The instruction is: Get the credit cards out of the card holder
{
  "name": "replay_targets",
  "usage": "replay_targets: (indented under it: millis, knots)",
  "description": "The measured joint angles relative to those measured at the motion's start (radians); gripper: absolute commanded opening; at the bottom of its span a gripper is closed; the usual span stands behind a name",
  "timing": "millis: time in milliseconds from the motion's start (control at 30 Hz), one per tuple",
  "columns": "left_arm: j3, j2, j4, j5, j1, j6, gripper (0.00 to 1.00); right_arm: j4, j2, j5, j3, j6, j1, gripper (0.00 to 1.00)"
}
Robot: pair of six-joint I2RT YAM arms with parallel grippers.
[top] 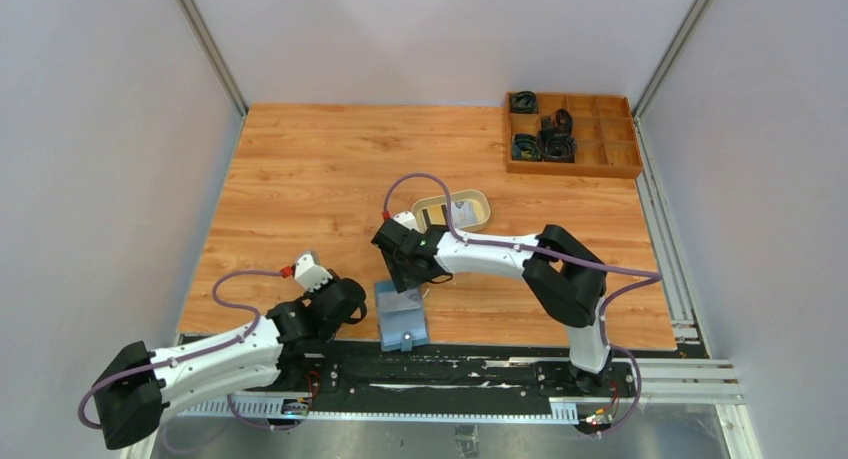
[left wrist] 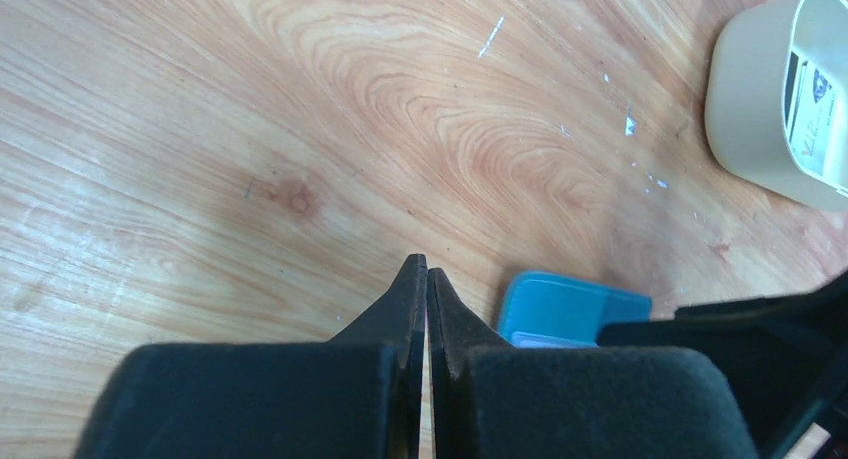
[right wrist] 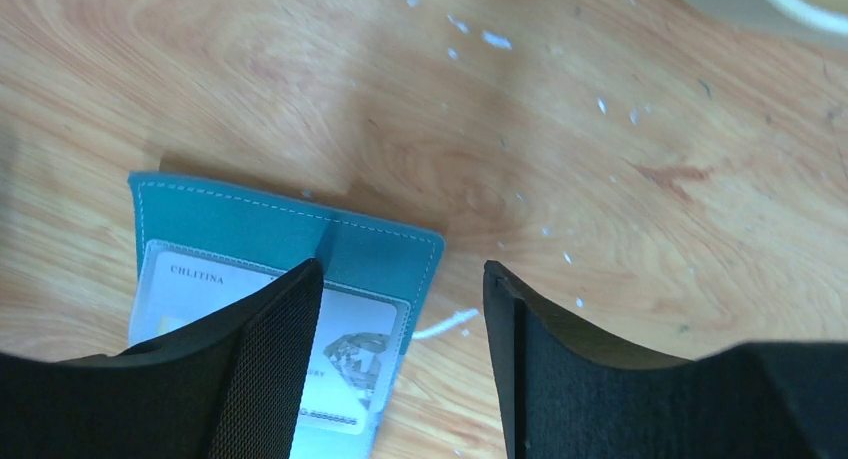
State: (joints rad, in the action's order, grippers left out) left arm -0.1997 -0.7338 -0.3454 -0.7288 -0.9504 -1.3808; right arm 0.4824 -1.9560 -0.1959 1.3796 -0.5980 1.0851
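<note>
Top external, card holder (top: 404, 327) apparently lying near-to-far

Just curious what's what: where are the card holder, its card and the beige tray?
card holder (right wrist: 280, 229), right wrist view, teal flap
credit card (right wrist: 190, 291), right wrist view, printed corner
beige tray (left wrist: 750, 99), left wrist view, outer wall

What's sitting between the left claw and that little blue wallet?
Nothing: only a bare strip of the wooden table separates the left gripper from the card holder, as the left wrist view shows.
</note>
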Motion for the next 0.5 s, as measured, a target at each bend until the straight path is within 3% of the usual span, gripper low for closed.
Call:
replay_targets:
  millis: [300, 500]
  knots:
    - [0.000, 0.000, -0.025, -0.024, 0.000, -0.006, 0.00, 0.026, 0.105, 0.000, -0.081, 0.016, 0.000, 0.64]
    - [-0.014, 0.002, -0.007, 0.002, 0.000, 0.067, 0.00, -0.029, 0.122, 0.024, -0.120, 0.019, -0.001, 0.64]
